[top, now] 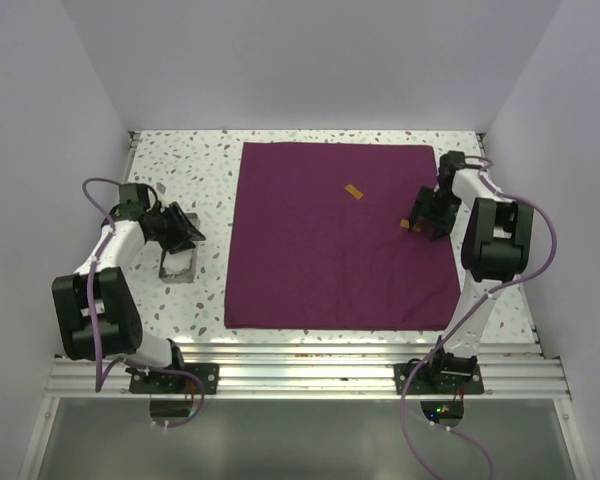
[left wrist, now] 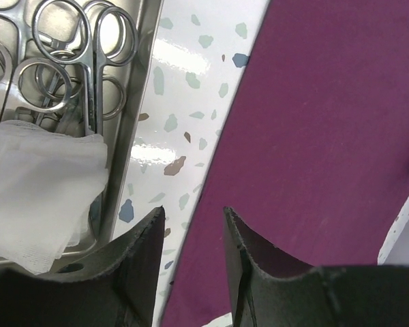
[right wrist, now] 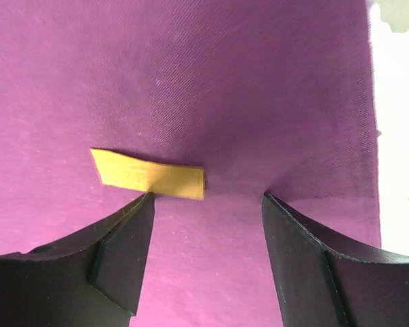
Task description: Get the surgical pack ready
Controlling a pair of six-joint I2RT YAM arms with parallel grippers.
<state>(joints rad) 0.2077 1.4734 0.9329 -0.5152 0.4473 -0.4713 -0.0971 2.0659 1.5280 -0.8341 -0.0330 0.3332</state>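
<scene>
The large maroon cloth [top: 335, 235] lies flat in the middle of the table. At the left stands the small metal tray [top: 178, 265]. The left wrist view shows its rim [left wrist: 133, 122], steel scissors and forceps [left wrist: 75, 61] inside it, and white gauze [left wrist: 34, 191] over their tips. My left gripper [top: 185, 232] [left wrist: 194, 214] hovers open and empty between the tray and the cloth's left edge [left wrist: 313, 136]. My right gripper [top: 418, 222] [right wrist: 208, 197] is open, with its tips down on the cloth [right wrist: 211, 82] near its right edge. Its left fingertip touches an orange strip [right wrist: 150, 175].
A second orange strip [top: 355, 191] lies on the cloth above its middle. White walls close in the speckled table [top: 190, 160] at the back and both sides. The aluminium rail [top: 300, 365] with the arm bases runs along the near edge.
</scene>
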